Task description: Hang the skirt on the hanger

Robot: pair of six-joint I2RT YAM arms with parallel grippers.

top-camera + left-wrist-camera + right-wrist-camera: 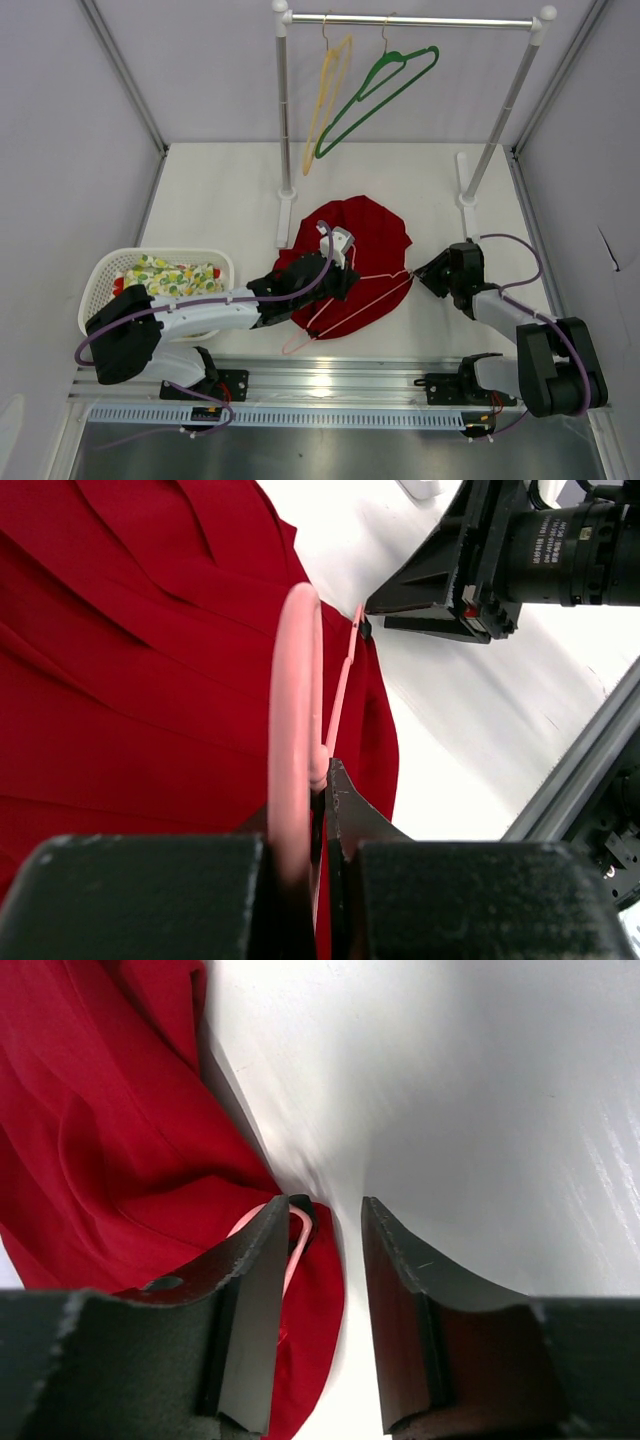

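Observation:
The deep-red skirt [372, 235] lies spread on the white table, with the thin pink hanger [362, 298] lying across its near part. My left gripper [338, 272] is shut on the hanger [296, 720] near its hook, over the skirt [130, 680]. My right gripper [418, 272] stands open at the skirt's right edge, by the hanger's right end. In the right wrist view that hanger end [298, 1232] shows just inside the left finger [250, 1290] of the right gripper [328, 1205]. The hanger's end, the skirt's edge [110, 1140] and bare table lie between the jaws.
A white basket [110, 262] holding a floral cloth [175, 278] stands at the left. A clothes rack [410, 20] at the back carries a yellow hanger [328, 95] and a green hanger [385, 90]. A metal rail [330, 375] runs along the near edge.

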